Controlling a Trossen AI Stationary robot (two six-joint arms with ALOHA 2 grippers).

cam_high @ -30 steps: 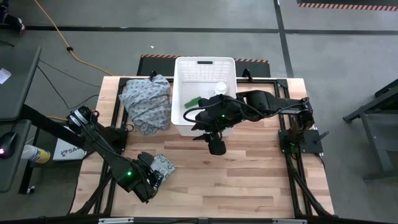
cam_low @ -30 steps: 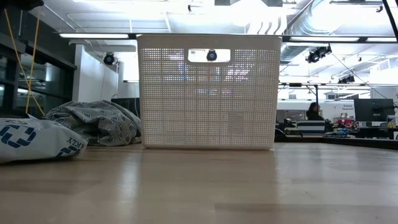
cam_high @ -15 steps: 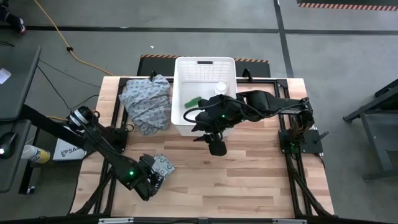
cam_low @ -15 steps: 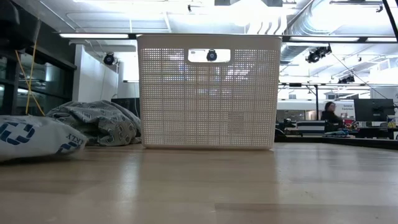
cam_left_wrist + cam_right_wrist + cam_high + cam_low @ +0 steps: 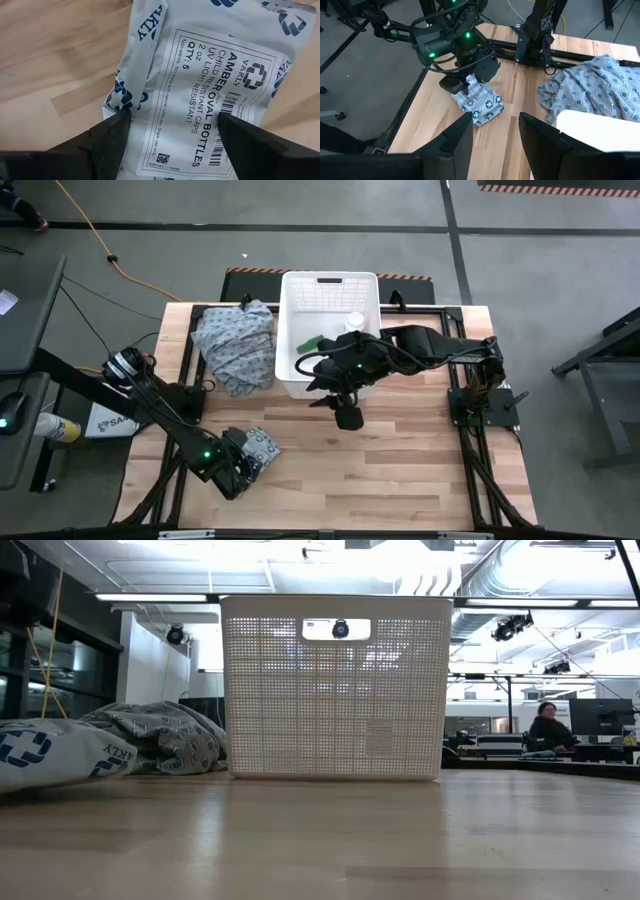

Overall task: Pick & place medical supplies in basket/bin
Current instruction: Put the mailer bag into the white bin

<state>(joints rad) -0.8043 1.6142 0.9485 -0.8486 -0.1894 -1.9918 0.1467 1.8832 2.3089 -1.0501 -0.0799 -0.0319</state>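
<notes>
A flat white soft packet (image 5: 200, 85) with blue crosses and a printed label lies on the wood near the table's near-left part (image 5: 260, 448). It also shows in the low view (image 5: 60, 752). My left gripper (image 5: 172, 120) is open and low over it, one finger on each side of the packet's end. My right gripper (image 5: 348, 418) is partly shut and holds nothing. It hangs just in front of the near wall of the white perforated bin (image 5: 330, 290). Inside the bin are a white pill bottle (image 5: 354, 321) and a green stick-shaped box (image 5: 310, 341). My left gripper straddles one end of the packet with open fingers, coming from above at a slant. One fingertip (image 5: 112, 131) lies against the packet's folded side edge (image 5: 125, 107). I cannot tell whether the other fingertip touches it. The packet lies flat on the table.
A grey-blue patterned cloth (image 5: 238, 345) lies bunched left of the bin. It shows in the right wrist view (image 5: 595, 90) too. Bare wood stretches between the packet and the bin and over the near right. A person (image 5: 548, 725) sits far off in the room.
In the low view the packet has slid a little toward the table's left, and its printed end has turned slightly. The left gripper has come down lower over it. The right arm has kept still.
</notes>
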